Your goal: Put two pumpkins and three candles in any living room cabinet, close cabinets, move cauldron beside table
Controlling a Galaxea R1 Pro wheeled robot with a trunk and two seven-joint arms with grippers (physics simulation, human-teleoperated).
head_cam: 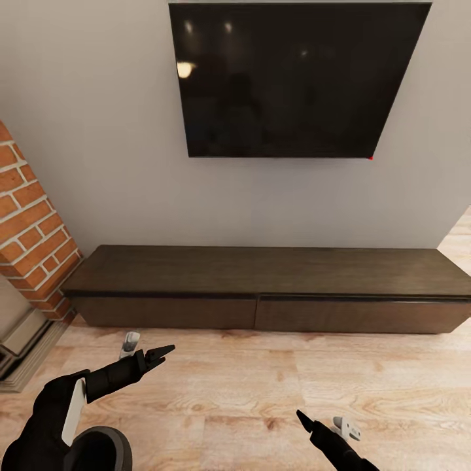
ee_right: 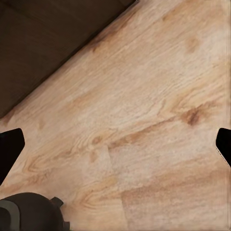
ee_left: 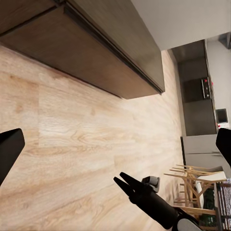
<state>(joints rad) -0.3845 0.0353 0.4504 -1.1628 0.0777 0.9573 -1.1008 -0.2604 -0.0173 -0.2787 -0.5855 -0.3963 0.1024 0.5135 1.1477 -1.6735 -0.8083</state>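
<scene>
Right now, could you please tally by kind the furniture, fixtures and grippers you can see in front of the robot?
Cabinet, both drawer fronts shut: 1
Wall television: 1
Brick fireplace: 1
Grippers: 2, left gripper and right gripper, both open and empty
Total: 5

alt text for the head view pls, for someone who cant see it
A long low dark-brown cabinet with both drawer fronts shut sits against a grey wall under a black TV. The robot's left hand and right hand hover empty over the wood floor.

Bright even light, ceiling-lamp glare on TV point(head_cam: 288, 78), slight blur.
</scene>
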